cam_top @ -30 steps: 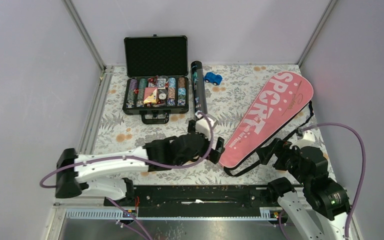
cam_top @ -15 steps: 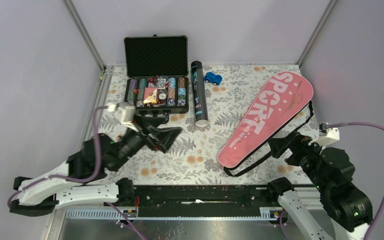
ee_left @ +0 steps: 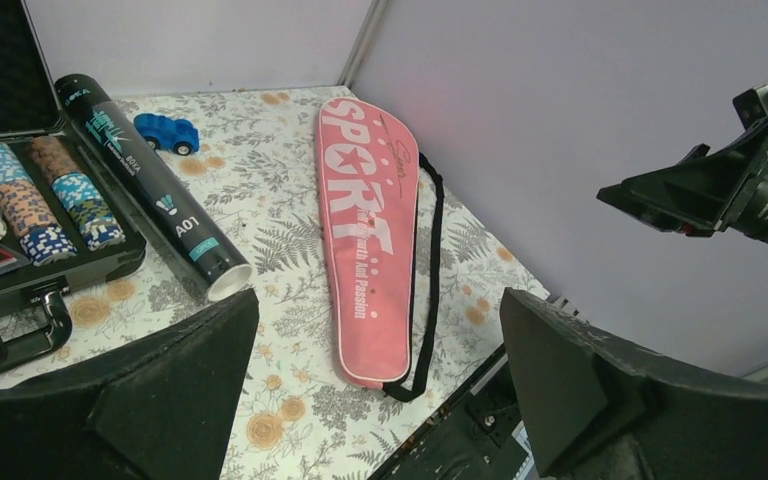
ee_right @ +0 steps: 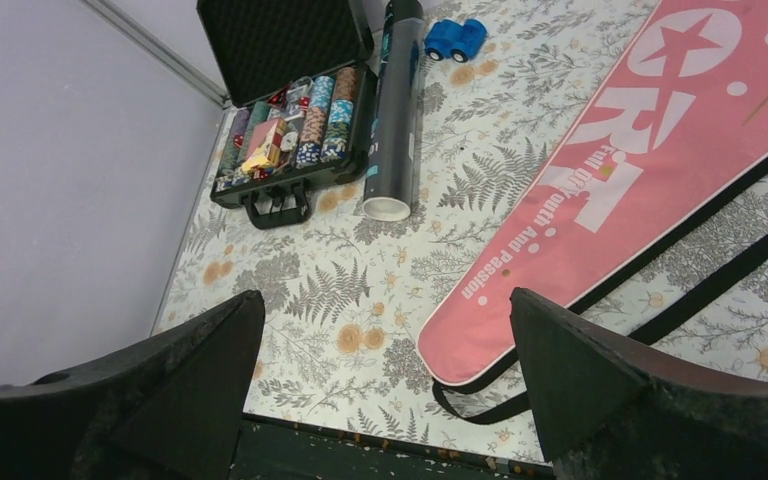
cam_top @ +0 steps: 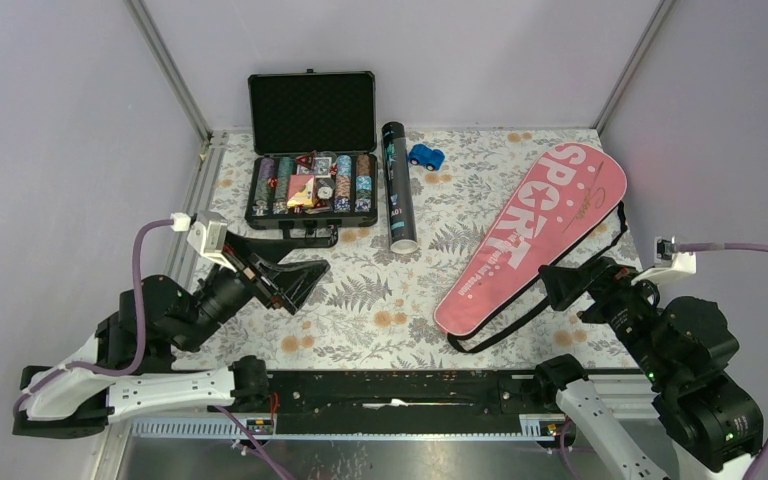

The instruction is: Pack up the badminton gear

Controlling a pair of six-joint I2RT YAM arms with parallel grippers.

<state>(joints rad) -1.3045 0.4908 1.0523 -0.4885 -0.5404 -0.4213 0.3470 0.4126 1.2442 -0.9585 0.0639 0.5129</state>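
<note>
- The pink "SPORT" racket cover point(cam_top: 535, 235) lies flat on the right side of the worktop point(cam_top: 360, 300). Its wide end points to the far corner and its thin end points to the near edge.
- Its black strap point(cam_top: 505, 335) loops out along the right side and round the thin end.
- The black tube point(cam_top: 396, 187) lies well to the left of the cover, with its white end facing the arms.
- No rackets or shuttlecocks show anywhere. They may be inside the cover and tube, but I cannot tell.
- An open poker chip case point(cam_top: 310, 190) sits right beside the tube, and a blue toy car point(cam_top: 426, 156) is near the tube's far end.
- A second ago the left gripper point(cam_top: 305, 275) was down by the thin end of the cover. Now it has pulled back to the left, wide open and empty.
- The right gripper point(cam_top: 565, 295) has lifted back too, also wide open and empty.
- The cover and tube have not moved, so the packing looks finished or nearly finished.
</note>
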